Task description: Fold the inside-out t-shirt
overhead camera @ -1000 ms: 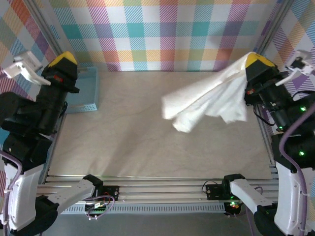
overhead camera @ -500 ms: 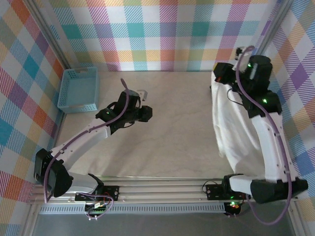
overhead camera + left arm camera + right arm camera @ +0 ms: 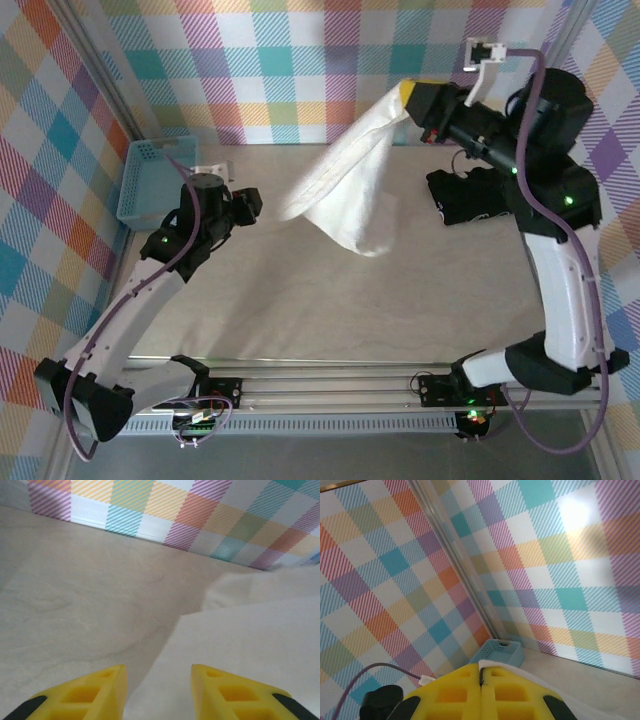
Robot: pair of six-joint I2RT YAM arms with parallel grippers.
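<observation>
Hanging above the counter [image 3: 300, 300], well right of the blue basket [image 3: 150, 185], the inside-out t-shirt [image 3: 345, 185] droops from our right claw [image 3: 408, 95], clenched on its top edge. Between basket and shirt we see our left claw [image 3: 252, 204], released, just beside the cloth's lower corner. Farther from the basket lies a black folded garment [image 3: 470, 198].
</observation>
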